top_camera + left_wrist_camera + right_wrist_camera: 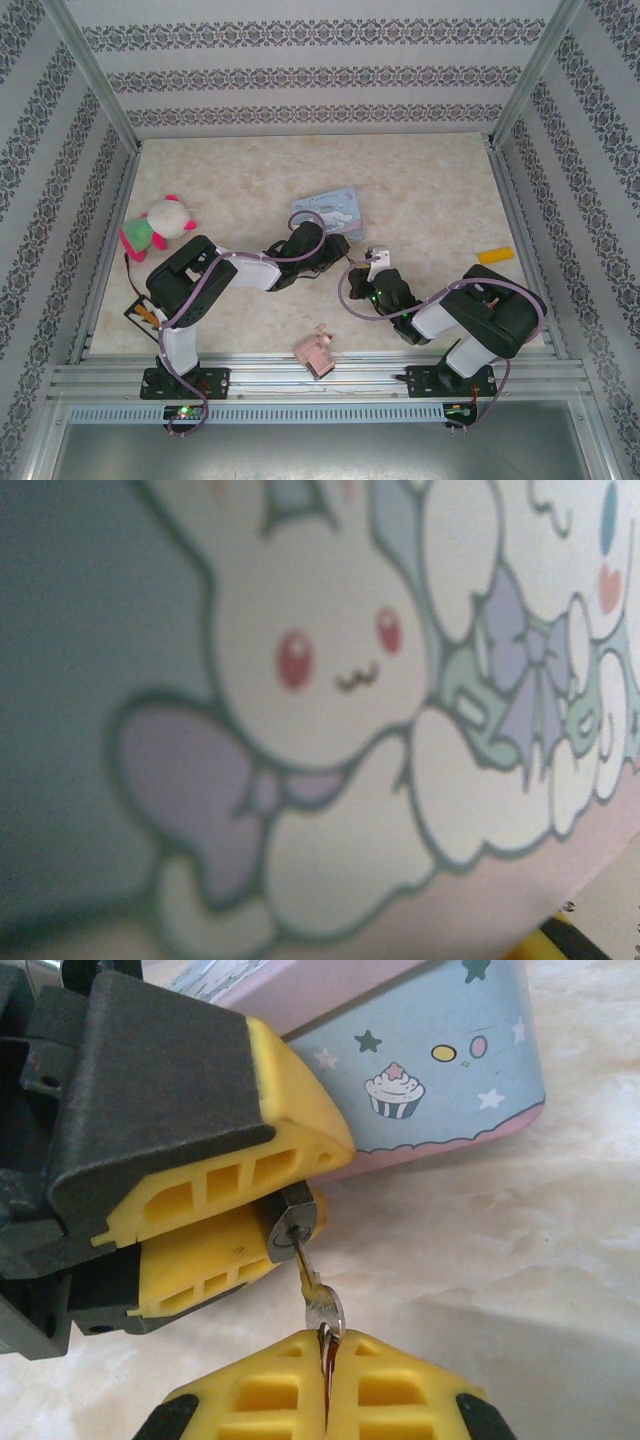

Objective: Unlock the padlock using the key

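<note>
Two arms meet near the middle of the tabletop [420, 180], just in front of a blue tin [330, 208] printed with cartoon rabbits and a cupcake. Seen from the right wrist, the left arm's fingers [290, 1130] are closed around the padlock [292, 1222]. Its dark little body is wedged between the two yellow pads, with only its end face and round silvery keyway poking out. The key [322, 1305] sits in that keyway, its shaft slanting down from the lock to a small silvery head. The right arm's fingers [270, 1390] are pressed together on that head, pinching it at their very tips. Lock and key are held close beside the tin's pink-edged side; the shackle is hidden by the fingers. The left wrist camera looks at the tin's rabbit print from very near, and the print is blurred. A white and pink plush toy [158, 224] lies off by the left edge. A pink blocky object [317, 352] sits near the front rail between the two bases, and a small yellow piece [497, 254] lies to the right.
</note>
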